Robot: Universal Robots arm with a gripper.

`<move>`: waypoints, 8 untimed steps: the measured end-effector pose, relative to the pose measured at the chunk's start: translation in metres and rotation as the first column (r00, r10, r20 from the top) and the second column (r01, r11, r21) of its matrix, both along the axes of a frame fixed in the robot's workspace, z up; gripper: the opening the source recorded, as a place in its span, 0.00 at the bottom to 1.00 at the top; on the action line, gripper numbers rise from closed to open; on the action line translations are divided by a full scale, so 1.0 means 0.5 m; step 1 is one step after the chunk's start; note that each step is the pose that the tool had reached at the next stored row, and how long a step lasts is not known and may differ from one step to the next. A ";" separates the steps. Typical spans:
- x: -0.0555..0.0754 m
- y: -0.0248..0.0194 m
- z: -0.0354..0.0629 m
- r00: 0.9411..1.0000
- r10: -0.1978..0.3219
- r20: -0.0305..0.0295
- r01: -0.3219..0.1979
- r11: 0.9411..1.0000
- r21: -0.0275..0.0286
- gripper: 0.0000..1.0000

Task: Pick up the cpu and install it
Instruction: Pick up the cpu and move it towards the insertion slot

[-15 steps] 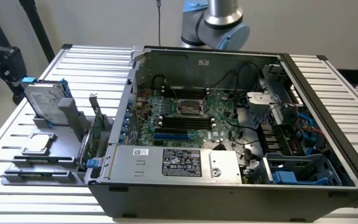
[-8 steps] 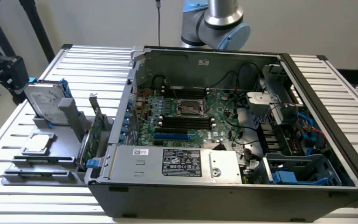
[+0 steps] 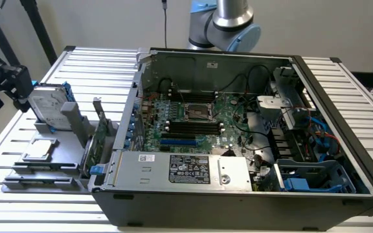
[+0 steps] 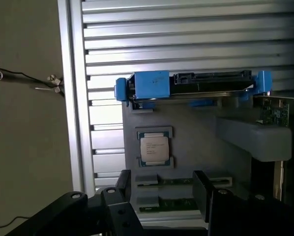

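Observation:
The cpu (image 3: 38,148) (image 4: 154,149), a small square chip with a silver-grey top, lies flat in a recess of the grey holder tray (image 3: 18,185) on the exterior view's left. My gripper (image 3: 8,99) (image 4: 161,191) hovers above that side of the table, over the tray and apart from the chip. It is open, with nothing between its two black fingers (image 4: 202,189). The open computer case (image 3: 238,199) shows the green motherboard with its cpu socket (image 3: 198,111) near the middle.
A hard drive with blue brackets (image 3: 47,104) (image 4: 191,86) stands upright in the tray just behind the cpu. An expansion card (image 3: 99,136) (image 4: 275,110) stands between tray and case. Memory sticks (image 4: 161,202) lie in the tray's slots. The ribbed metal table (image 3: 95,63) surrounds everything.

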State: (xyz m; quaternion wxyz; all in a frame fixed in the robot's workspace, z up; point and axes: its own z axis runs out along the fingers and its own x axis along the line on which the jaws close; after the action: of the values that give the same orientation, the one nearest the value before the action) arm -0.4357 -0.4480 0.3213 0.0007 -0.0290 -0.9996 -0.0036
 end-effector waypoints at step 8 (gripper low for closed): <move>0.000 -0.0088 -0.029 1.000 0.029 0.000 -0.029 1.000 0.002 0.62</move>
State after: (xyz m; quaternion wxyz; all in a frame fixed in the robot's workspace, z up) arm -0.4358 -0.4524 0.3067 0.0008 -0.0147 -0.9999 -0.0048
